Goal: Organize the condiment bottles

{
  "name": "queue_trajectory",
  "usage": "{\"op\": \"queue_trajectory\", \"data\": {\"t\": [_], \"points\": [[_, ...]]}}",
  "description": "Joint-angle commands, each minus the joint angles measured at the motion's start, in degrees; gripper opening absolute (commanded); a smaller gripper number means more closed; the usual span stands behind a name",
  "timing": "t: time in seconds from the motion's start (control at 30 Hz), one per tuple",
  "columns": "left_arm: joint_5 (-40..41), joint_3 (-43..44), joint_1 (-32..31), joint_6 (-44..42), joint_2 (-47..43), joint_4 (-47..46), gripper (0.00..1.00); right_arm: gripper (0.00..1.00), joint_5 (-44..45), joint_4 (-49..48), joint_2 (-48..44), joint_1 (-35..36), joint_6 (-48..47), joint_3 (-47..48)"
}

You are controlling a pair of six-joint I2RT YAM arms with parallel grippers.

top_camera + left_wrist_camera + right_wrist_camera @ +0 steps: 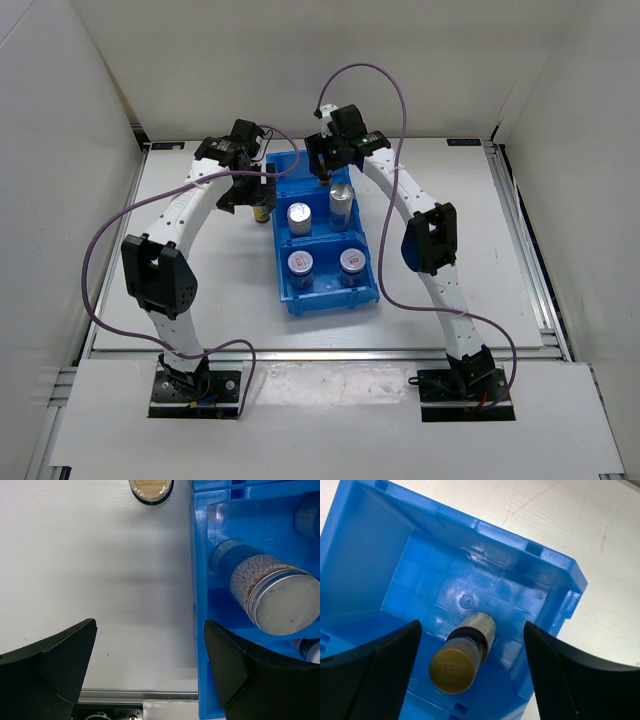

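The blue bin [330, 298] sat at the middle of the table [500, 220], with its 3 compartments running from far to near. The right gripper [326, 162] hung over the far compartment, released, with its jaws spread wide. In the right wrist view, 1 brown bottle [470, 647] with a gold cap stood upright on the floor of that compartment, between the 2 black fingers [370, 675] and touching neither. The middle compartment held 2 tall containers with silver lids, the left cylinder [300, 217] and the right cylinder [341, 202], which stood side by side and apart. The near compartment held 2 squat containers with silver lids, the left jar [301, 264] and the right jar [352, 262]. The left gripper [243, 193] hung over bare table just beside the left wall of the bin. It was also released, and nothing lay between its fingers in the left wrist view. The second brown bottle [260, 212] stood upright on the table outside the bin, near its left wall and just beside the left gripper. In the left wrist view only its gold top [151, 489] showed, at the upper edge beyond the fingertips. That view also showed white granules and a dark blue band on the left cylinder.
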State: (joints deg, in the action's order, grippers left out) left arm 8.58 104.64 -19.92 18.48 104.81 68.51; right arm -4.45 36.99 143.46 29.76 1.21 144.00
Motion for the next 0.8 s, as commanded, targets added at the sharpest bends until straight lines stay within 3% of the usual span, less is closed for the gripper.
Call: {"op": "queue_trajectory", "data": {"t": [0.0, 0.07, 0.23, 0.33, 0.5, 0.67, 0.77], "points": [[1.3, 1.4, 0.3, 0.1, -0.5, 0.3, 1.0, 0.87, 1.0, -3.3, -4.2, 0.4, 0.8, 1.6], [1.9, 0.8, 0.9, 0.7, -0.5, 0.3, 1.0, 0.95, 1.5, -5.3, -6.9, 0.4, 0.8, -0.2], [4.8, 0.8, 1.5, 1.2, -2.5, 0.3, 1.0, 0.97, 0.5, -4.7, -14.6, -1.1, 4.0, -1.3], [4.3, 2.3, 2.1, 1.2, -2.5, 0.3, 1.0, 1.0, -0.6, -4.7, -21.9, -1.8, 5.8, -6.9], [-2.1, 8.3, 4.5, 3.4, 0.6, -0.5, 1.0, 1.0, -1.7, -2.8, -32.6, -3.0, 7.7, -20.8], [-4.4, 7.8, 4.5, 5.2, 3.4, -5.7, 1.0, 1.0, -3.7, -2.8, -43.9, -4.2, 8.2, -38.5], [-5.6, 8.3, 4.5, 5.3, 5.7, -8.6, 0.89, 1.0, -4.3, -2.8, -48.8, -4.7, 8.2, -43.7]]}}
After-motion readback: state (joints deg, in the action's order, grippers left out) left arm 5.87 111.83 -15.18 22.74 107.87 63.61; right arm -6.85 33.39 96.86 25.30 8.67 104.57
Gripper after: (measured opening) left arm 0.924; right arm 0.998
